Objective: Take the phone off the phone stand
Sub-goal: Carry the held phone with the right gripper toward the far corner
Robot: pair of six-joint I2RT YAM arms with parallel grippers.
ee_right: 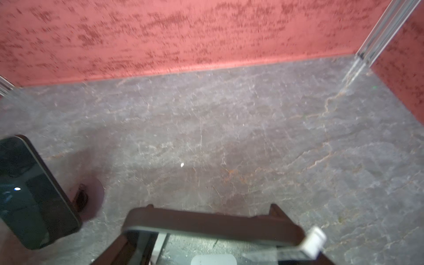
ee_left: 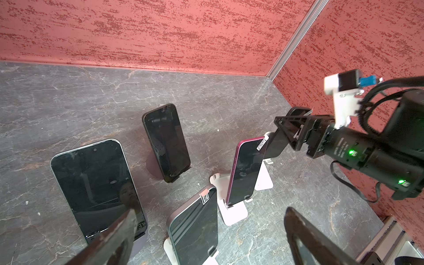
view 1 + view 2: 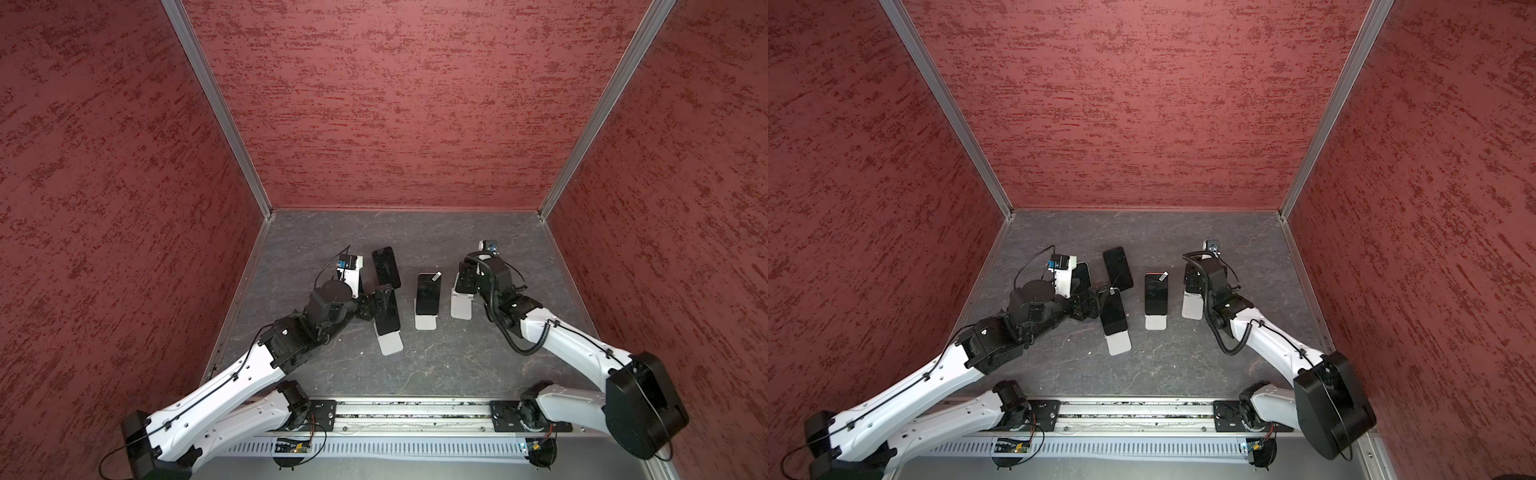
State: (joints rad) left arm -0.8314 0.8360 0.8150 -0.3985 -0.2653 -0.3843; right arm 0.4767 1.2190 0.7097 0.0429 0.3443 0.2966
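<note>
Phone (image 1: 206, 221) on right-end stand (image 3: 461, 309), long axis near upright, top edge pinched across width by right gripper (image 2: 290, 132) reaching in at a slant. Left gripper (image 2: 210, 220) gapes wide, empty, beside other phones (image 3: 428, 295). Lift looks straight up, right arm's.

No text reads clearly. White tag (image 1: 314, 241) on the phone (image 1: 206, 222) at the right gripper (image 1: 211, 206) is blurred. Sticker (image 2: 262, 144) on the pink phone (image 2: 245, 169) beside it: possibly barcode print.
</note>
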